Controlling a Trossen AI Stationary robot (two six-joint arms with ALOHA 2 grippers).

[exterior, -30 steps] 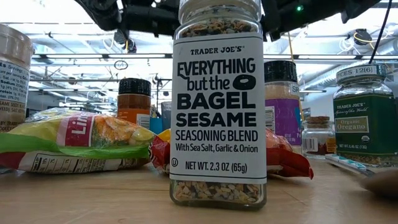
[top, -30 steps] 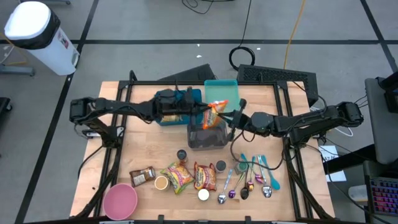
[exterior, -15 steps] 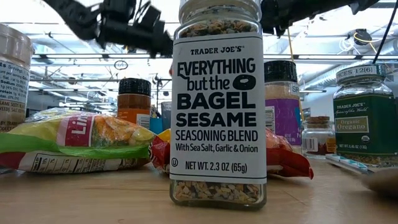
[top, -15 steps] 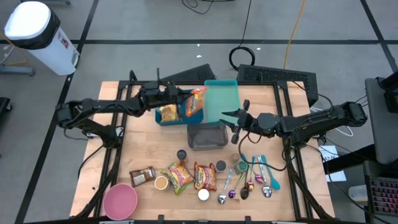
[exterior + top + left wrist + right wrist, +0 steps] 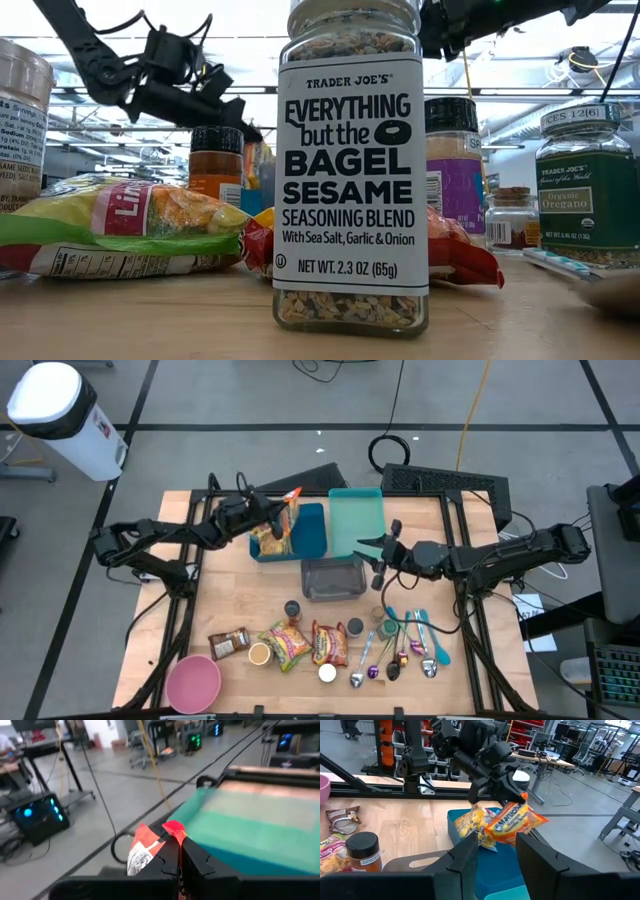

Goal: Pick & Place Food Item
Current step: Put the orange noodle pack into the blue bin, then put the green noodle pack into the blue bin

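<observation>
High view, left claw (image 5: 282, 510) clamped on orange snack bag (image 5: 289, 503), above blue bin (image 5: 305, 532)

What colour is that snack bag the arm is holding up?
Mostly orange, with white lettering; the snack bag shows best in the right wrist view.

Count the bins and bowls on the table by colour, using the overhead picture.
Blue bin: 1
Teal bin: 1
Grey bin: 1
Pink bowl: 1
Total: 4
</observation>
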